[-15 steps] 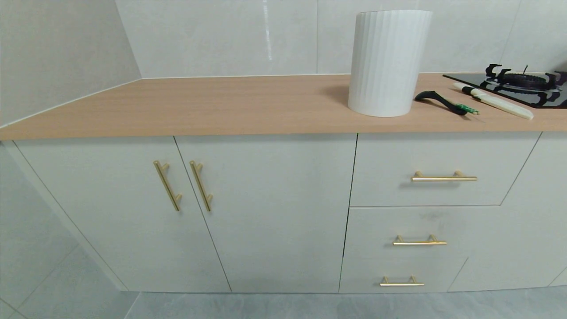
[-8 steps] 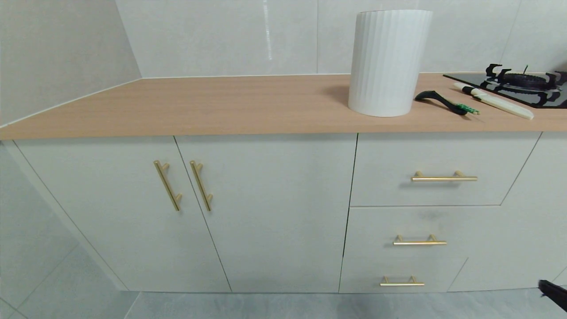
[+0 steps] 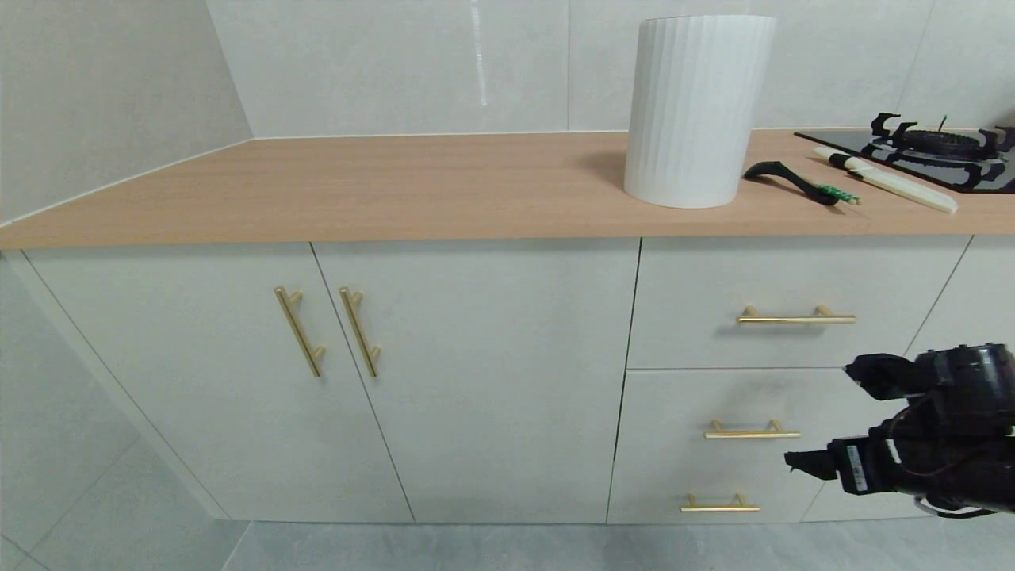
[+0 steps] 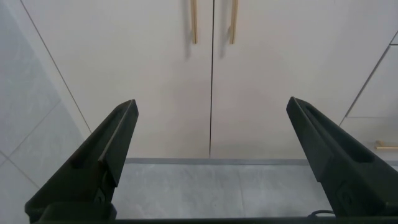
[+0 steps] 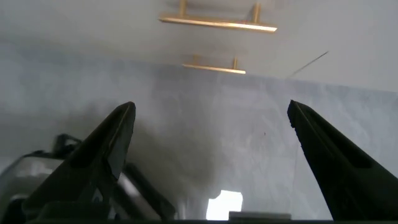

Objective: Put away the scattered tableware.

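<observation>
Tableware: up on the wooden countertop (image 3: 396,186), to the right of the white ribbed canister (image 3: 698,111). There's a black-handled utensil (image 3: 793,181) with a green end, maybe a brush or a peeler, too small to call. A pale knife (image 3: 888,182) lies just beside it, handle end at the edge of the gas hob (image 3: 936,151).
Long axis: both pieces lie roughly parallel, running far-left to near-right across the counter, with the green end and the blade tip towards the front edge.
Way from the jaws: the right gripper (image 3: 817,413) hangs low in front of the drawer fronts, near the middle drawer handle (image 3: 752,433). The tableware sits well above it and farther back.
Nearer arm: the right, plainly. The left gripper (image 4: 210,106) faces the double cupboard doors (image 4: 211,74) down near the floor, well apart from everything.
Right arm pose: wrist low, fingers pointing to the robot's left across the drawers, one finger above the other.
Jaws: the right pair is spread wide with nothing between, and the left pair is released and empty too.
Next move: by my reading, the right gripper moving on to the middle drawer's handle, staying below the counter.
</observation>
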Robot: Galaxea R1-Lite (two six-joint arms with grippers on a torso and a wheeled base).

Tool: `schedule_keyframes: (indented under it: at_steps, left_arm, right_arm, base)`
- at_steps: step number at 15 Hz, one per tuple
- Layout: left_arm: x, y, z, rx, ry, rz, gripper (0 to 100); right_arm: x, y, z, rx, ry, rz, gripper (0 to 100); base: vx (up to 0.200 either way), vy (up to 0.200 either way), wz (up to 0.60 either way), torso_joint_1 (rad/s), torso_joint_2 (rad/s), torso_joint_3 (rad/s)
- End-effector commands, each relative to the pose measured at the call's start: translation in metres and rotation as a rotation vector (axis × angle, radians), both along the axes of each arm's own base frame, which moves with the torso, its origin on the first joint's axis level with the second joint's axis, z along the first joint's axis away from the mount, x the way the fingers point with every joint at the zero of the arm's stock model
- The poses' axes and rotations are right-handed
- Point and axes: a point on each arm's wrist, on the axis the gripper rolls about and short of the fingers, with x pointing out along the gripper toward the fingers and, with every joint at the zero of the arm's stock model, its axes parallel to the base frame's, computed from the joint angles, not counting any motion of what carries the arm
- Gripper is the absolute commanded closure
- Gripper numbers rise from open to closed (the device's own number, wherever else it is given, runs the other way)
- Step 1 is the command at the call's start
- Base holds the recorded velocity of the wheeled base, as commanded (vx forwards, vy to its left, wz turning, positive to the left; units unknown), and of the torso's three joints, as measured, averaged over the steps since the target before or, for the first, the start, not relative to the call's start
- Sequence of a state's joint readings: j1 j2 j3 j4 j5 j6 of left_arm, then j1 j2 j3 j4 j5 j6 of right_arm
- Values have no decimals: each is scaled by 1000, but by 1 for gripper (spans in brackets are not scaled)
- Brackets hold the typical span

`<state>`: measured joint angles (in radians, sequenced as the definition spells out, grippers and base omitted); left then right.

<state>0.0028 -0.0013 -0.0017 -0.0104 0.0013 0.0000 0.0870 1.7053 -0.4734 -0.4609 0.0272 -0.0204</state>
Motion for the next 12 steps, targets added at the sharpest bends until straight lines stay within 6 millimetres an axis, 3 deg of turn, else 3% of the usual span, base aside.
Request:
schedule_keyframes:
  at_steps: [1, 12]
  left_arm:
    - [0, 0, 0, -2, 1, 2, 0]
    - [0, 0, 0, -2, 0, 2, 0]
  right_arm:
    - [32, 8, -54, -35, 108, -3, 0]
    - [77, 1, -101, -40, -182, -111, 0]
  base:
    - [0, 0, 0, 0, 0, 0]
    - [0, 0, 0, 0, 0, 0]
